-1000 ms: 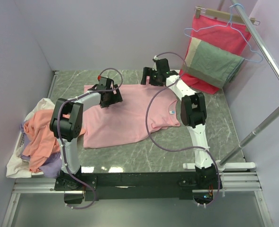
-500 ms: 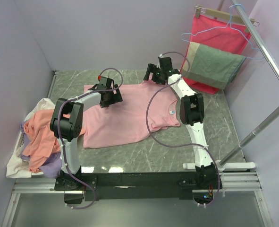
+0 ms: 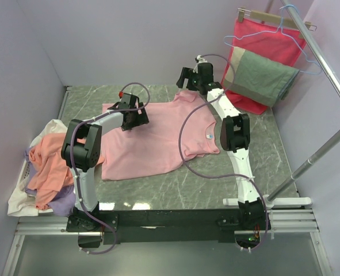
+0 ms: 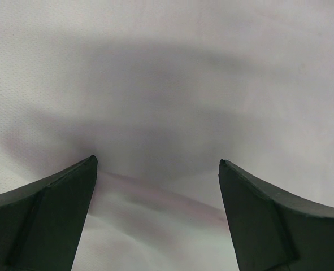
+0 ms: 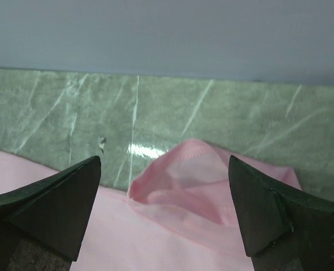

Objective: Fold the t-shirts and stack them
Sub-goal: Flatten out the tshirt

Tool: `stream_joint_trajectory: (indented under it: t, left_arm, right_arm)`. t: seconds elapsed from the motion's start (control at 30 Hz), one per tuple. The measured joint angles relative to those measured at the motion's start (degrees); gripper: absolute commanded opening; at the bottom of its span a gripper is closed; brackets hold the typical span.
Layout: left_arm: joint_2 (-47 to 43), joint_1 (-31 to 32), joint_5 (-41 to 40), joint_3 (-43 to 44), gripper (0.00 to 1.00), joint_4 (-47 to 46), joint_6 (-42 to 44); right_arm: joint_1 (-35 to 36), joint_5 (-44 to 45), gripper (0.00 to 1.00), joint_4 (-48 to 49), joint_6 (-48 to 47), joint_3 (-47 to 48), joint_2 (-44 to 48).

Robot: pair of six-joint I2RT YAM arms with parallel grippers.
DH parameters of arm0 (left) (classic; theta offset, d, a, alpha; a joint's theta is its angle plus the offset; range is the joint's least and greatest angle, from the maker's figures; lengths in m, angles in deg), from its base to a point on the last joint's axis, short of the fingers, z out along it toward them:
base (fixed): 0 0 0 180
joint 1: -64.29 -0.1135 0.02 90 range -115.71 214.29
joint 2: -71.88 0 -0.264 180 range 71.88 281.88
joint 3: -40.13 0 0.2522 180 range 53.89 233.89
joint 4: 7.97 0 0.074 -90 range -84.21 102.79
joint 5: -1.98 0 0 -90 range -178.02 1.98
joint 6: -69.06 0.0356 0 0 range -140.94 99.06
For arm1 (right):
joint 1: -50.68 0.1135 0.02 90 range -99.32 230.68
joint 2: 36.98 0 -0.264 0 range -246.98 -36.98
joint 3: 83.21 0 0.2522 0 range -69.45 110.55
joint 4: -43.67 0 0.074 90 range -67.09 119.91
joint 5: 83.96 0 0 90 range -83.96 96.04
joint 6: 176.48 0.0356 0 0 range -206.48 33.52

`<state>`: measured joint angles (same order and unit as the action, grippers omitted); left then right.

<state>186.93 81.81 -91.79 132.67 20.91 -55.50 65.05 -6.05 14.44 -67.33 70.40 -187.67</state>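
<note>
Leftmost, a heap of t-shirts [image 3: 46,164], salmon-orange over white and lilac, lies crumpled at the left edge of the table [image 3: 158,192]; just beside it the light pink t-shirt [image 3: 158,141] is spread flat across the green marbled top; the left gripper [image 3: 130,117] sits low over its far left part, fingers spread wide with only pale cloth between them, pinching nothing; the right gripper [image 3: 188,80], likewise spread and empty, hovers at the shirt's far edge above a rumpled sleeve [image 5: 195,180]; farther right, a red cloth [image 3: 264,40] and a grey-green cloth [image 3: 259,75] hang at the back corner.
</note>
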Motion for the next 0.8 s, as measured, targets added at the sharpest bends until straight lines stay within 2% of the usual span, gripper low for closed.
stream_joint_trajectory:
  t: [0.1,0.23,0.33,0.47,0.57,0.63,0.73,0.8]
  left_arm:
    - [0.0,0.0,-0.1,-0.1,0.93,-0.3,0.0]
    - [-1.2,0.0,-0.2,-1.9,0.93,-1.5,0.0]
    - [-4.8,0.2,-1.0,-5.4,0.94,-1.6,-0.2]
    - [-13.6,1.0,-2.6,-12.2,0.94,-1.0,-0.8]
    - [-21.2,2.1,-3.0,-17.6,0.94,-1.3,-1.5]
    - [-25.2,2.8,-3.1,-20.8,0.92,-1.6,-2.2]
    - [-28.4,4.1,-3.0,-24.7,0.91,-1.7,-3.4]
    - [-29.2,5.5,-3.0,-27.1,0.91,-1.5,-4.4]
  right_arm:
    - [0.3,-0.9,1.00,2.3,-1.3,-1.3,0.6]
    - [0.8,-1.2,1.00,2.2,-2.6,-11.7,6.7]
    - [2.6,0.5,1.00,1.0,-3.7,-25.0,16.6]
    - [6.3,3.8,1.00,0.4,-4.3,-44.3,34.4]
    - [8.5,5.6,0.98,0.9,-3.6,-55.3,46.9]
    - [8.6,6.7,0.93,1.7,-2.9,-61.7,53.4]
    - [8.2,7.7,0.79,1.8,-1.2,-73.2,61.8]
    - [8.0,7.2,0.76,1.0,0.1,-81.7,65.5]
